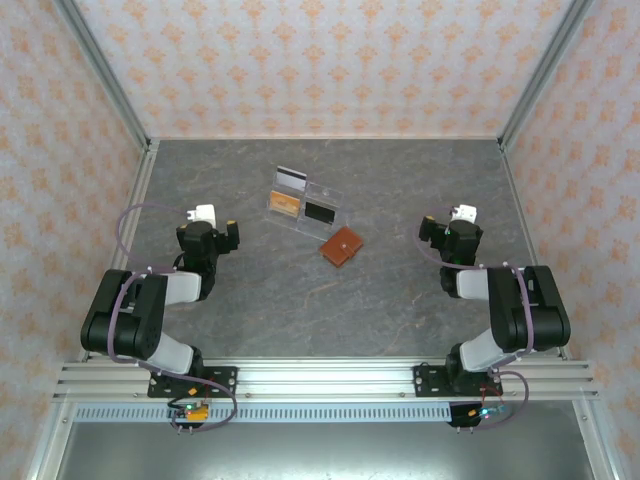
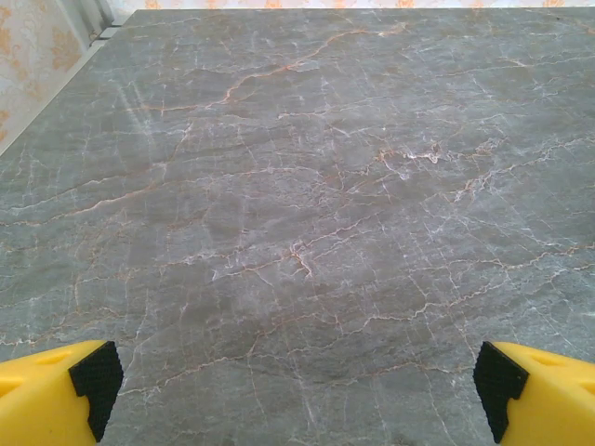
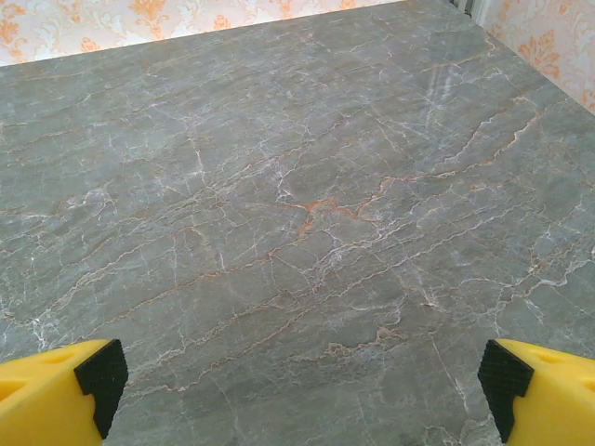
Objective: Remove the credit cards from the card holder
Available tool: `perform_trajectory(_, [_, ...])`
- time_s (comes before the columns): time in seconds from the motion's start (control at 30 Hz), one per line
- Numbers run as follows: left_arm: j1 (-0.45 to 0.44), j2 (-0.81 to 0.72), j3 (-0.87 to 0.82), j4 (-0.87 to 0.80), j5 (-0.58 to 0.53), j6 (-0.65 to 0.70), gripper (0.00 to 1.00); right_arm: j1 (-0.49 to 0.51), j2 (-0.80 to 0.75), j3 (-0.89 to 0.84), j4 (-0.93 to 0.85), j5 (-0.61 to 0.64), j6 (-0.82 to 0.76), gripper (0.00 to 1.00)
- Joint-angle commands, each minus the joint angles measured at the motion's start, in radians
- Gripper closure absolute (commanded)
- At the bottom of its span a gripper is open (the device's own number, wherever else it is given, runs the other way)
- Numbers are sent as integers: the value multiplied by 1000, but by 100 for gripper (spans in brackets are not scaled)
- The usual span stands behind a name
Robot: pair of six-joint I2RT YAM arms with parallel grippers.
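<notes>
A: Where's the card holder (image 1: 341, 246)?
B: Mid-table, at 5 o'clock off the clear tray (image 1: 305, 203). Left gripper (image 2: 296, 383) and right gripper (image 3: 302, 383) both gape empty, flanking it, probably ready to share it.

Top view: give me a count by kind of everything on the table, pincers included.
Card holder, brown, closed: 1
Clear tray: 1
Cards in the tray: 3 (orange card, black card, grey striped card)
Pincers, open: 2 (left pincer, right pincer)
Total: 7
</notes>
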Motion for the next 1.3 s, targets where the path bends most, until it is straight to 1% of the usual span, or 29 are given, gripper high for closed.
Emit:
perform_trajectory(0.0, [-4,7,21,38,-21,11,0,-4,6,21,-2,-6,12,1])
perform_trajectory(0.73, [-5,7,19,40,-20,11,0,-4,3,19,0,-7,13,1])
perform_trajectory(0.83, [-5,-6,18,32,-40,4,0,-4,-33,9,-6,-8,8,1])
perform_trajectory(0.9, [-5,-50,17,0,-60,-5,0,-4,-87,5,-41,11,19,1])
perform_trajectory(0.97, [-5,-123,29,-90,-85,-11,0,-3,-159,14,-114,33,28,1])
perform_trajectory(1.03, [-5,-195,63,-228,-105,-25,0,-3,-234,35,-213,59,49,1])
perform_trajectory(1.07, [-5,-231,81,-298,-116,-36,0,-3,-273,56,-279,88,87,1])
perform_trajectory(1.1, [-5,-264,92,-349,-122,-50,0,-3,-302,83,-356,122,140,1])
perform_trajectory(1.17, [-5,-337,127,-474,-135,-97,0,-3,-325,192,-574,169,253,1])
perform_trajectory(1.27, [-6,-429,173,-633,-117,-178,0,-3,-325,366,-881,169,402,1])
